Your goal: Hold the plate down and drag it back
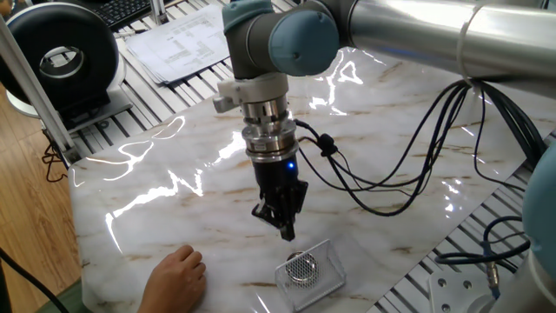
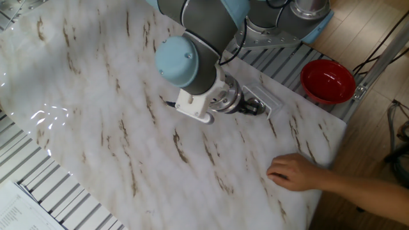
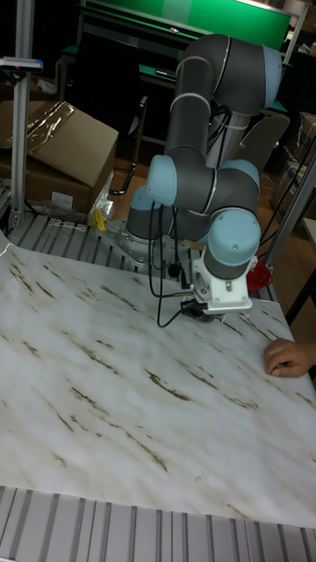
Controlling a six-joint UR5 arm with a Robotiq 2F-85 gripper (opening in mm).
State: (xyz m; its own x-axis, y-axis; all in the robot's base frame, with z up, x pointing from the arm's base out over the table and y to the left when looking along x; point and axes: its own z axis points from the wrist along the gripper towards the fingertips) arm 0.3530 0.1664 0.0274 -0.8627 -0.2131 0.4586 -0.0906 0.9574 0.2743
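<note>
Overhead, the robot's hand (image 1: pixel 284 229) — fingers apparently pinched narrow, holding nothing — is hovering just beside the plate (image 1: pixel 300 267), sitting in a clear tray (image 1: pixel 334 261). Stiff, light, slippery metal, probably; pressing its centre seems safest.

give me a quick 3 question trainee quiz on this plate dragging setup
1. True or false: the gripper is already pressing on the plate.
2. Multiple choice: what does the plate sit in? A) the red bowl B) a clear tray C) a person's hand
3. Fill in: the tabletop has a ____ pattern.

Key:
1. False; its fingers are above and beside the plate, apart from it.
2. B
3. marble
</note>
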